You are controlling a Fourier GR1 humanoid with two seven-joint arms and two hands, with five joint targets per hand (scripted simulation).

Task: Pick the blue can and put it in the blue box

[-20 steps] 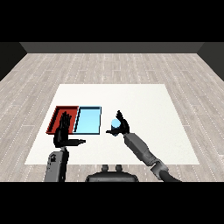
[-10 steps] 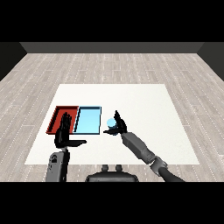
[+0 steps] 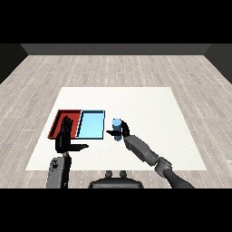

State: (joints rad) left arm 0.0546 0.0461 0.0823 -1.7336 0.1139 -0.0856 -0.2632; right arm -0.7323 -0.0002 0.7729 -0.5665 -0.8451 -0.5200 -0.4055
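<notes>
Head view; white worktop (image 3: pixel 149 113) on a grey plank floor (image 3: pixel 118 68); red tray (image 3: pixel 60 118) and light blue tray (image 3: pixel 92 123) lie side by side at the worktop's left part, long sides touching, the red one further left.

Blue can (image 3: pixel 117 128): upright, just right of the light blue tray's right rim, outside the tray; its light top faces up; whether its base touches the worktop cannot be told from this view.

Right robot hand (image 3: pixel 123 132): reaches in from the lower right on its grey forearm (image 3: pixel 141 149); fingers curled round the blue can from the right and behind, thumb pointing left across the front at the can's lower half; the hand has hold of the can.

Left robot hand (image 3: pixel 65 137): stands palm-forward over the near end of the red tray, fingers straight and pointing up the view, thumb stretched out to the right toward the light blue tray's near left corner; holds nothing; its grey forearm (image 3: pixel 57 172) rises from the lower left.

Both trays show bare floors; the two hands are well apart, with the light blue tray between them.
</notes>
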